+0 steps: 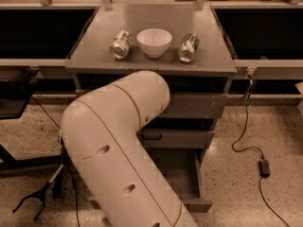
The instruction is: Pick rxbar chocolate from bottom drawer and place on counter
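Observation:
The counter [156, 20] is the grey top of the drawer cabinet. The bottom drawer [199, 204] stands pulled open below it. My thick white arm [118, 145] bends in front of the cabinet and covers the left part of the drawers. My gripper is out of view, hidden behind the arm. The rxbar chocolate is hidden; the part of the drawer floor that shows is bare grey.
Two shiny cans [120, 45] [188, 48] lie on the counter on either side of a white bowl [154, 41]. A black cable with a power brick [264, 167] lies on the floor at the right. Dark shelves flank the cabinet.

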Tool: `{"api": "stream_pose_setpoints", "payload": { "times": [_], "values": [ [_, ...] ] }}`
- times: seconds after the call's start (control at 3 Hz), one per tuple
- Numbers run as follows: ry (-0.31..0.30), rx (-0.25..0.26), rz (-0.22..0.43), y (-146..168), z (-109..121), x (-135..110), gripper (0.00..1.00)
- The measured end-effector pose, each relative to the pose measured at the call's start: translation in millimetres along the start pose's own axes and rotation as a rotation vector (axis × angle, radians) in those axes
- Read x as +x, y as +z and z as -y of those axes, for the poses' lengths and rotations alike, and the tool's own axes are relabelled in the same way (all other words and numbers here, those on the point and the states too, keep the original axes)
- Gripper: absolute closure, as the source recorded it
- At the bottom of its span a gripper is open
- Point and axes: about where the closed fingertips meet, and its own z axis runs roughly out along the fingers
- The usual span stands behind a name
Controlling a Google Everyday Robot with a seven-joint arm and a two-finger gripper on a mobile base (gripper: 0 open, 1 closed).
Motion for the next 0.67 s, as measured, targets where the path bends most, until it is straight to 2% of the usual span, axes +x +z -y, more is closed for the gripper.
{"api": "stream_pose_setpoints", "payload": {
  "times": [0.33,0.67],
  "values": [
    [-0.048,0.066,0.037,13.2,3.6,-17.4,0.0],
    [-0.097,0.123,0.091,45.8,7.1,-32.8,0.0]
  ]
}}
